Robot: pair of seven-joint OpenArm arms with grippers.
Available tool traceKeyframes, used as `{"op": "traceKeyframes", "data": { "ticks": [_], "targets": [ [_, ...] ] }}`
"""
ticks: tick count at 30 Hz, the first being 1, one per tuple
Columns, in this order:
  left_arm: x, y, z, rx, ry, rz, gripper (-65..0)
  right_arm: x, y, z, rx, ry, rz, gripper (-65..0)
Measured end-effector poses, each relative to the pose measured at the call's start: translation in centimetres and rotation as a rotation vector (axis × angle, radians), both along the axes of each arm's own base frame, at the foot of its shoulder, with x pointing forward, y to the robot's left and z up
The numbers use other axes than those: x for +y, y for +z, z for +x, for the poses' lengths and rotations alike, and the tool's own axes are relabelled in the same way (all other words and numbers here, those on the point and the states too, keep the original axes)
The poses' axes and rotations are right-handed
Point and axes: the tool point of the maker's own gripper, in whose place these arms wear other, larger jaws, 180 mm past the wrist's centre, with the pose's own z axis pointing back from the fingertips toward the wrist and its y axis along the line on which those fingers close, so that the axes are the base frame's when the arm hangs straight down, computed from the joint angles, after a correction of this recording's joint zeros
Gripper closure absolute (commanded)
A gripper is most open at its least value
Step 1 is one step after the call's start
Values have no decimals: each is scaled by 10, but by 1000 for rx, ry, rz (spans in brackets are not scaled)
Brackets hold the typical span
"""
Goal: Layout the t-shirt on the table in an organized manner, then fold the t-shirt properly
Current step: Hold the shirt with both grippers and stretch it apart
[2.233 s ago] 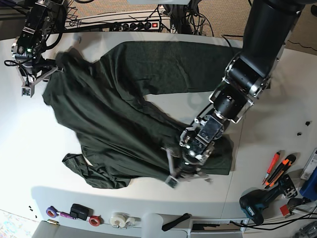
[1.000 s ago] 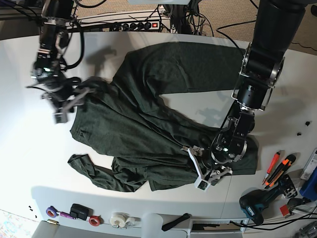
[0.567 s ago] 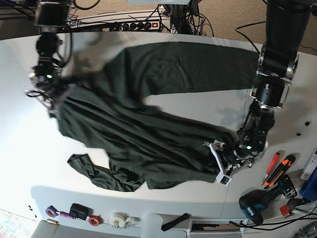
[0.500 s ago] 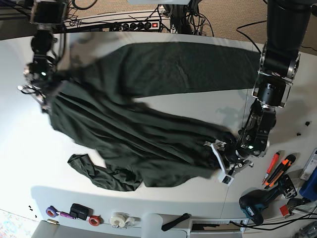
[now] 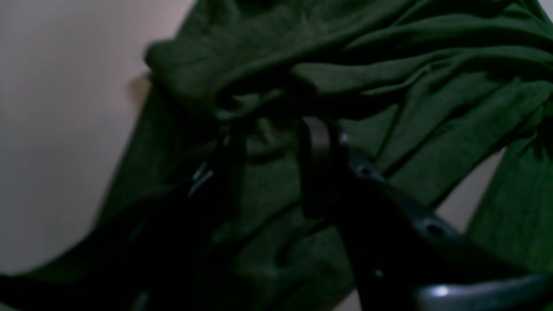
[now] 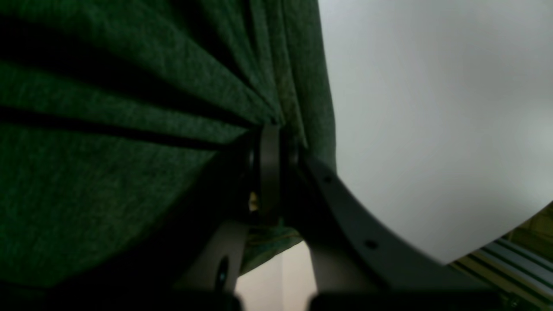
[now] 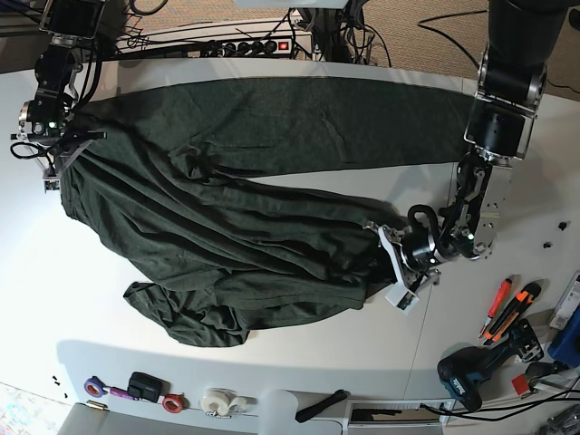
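**Soft green shirt stretched between two arms — notes on handling**

Tabletop (image 7: 507, 362): broad, white, smooth. Little friction to be expected; cloth should slide over it freely when dragged.

T-shirt (image 7: 227, 245): dark green, spread across most of the tabletop's middle, running from the far left corner to the near right. Not flat. A long band lies fairly smooth along the far edge, while the body is drawn into diagonal pleats that converge on each arm. A bunched sleeve or hem corner sits crumpled at the near left, lying loose with nothing holding it.

Judged handling: light, limp, no stiffness of its own. It takes the shape of whatever pull is on it, hence the pleats. Not fragile. It will sag and fold under itself wherever unsupported (the near-left lump shows this already).

Right pincer (image 6: 270, 168): jaws together, clamped on a gathered edge of the t-shirt, with folds fanning away from the pinch. In the base view it sits at the far left.

Left pincer (image 5: 276, 142): at the near right, two dark fingers (image 5: 317, 164) stand either side of a rumpled wad of cloth with a gap between them. The picture is dim; whether they actually pinch the fabric I cannot tell.

Where to take hold, as I judge it: hemmed edges and corners, single-layer if possible, so that tension spreads the panel instead of roping it.
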Motion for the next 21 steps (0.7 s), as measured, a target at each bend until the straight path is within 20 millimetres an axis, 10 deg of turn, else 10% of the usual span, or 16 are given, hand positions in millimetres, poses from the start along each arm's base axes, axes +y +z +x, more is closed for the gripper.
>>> {"op": "traceKeyframes", "data": {
  "ticks": [5,9,21],
  "targets": [
    [29,-13,14,-30,93,188,-180,0,0,0,2,-1,2,-4],
    [45,-38,-4,56,90,255,-93,0,0,0,2,-1,2,-4],
    [102,-62,-39,156,162,297,-90,1,0,0,2,2,5,-4]
  ]
}}
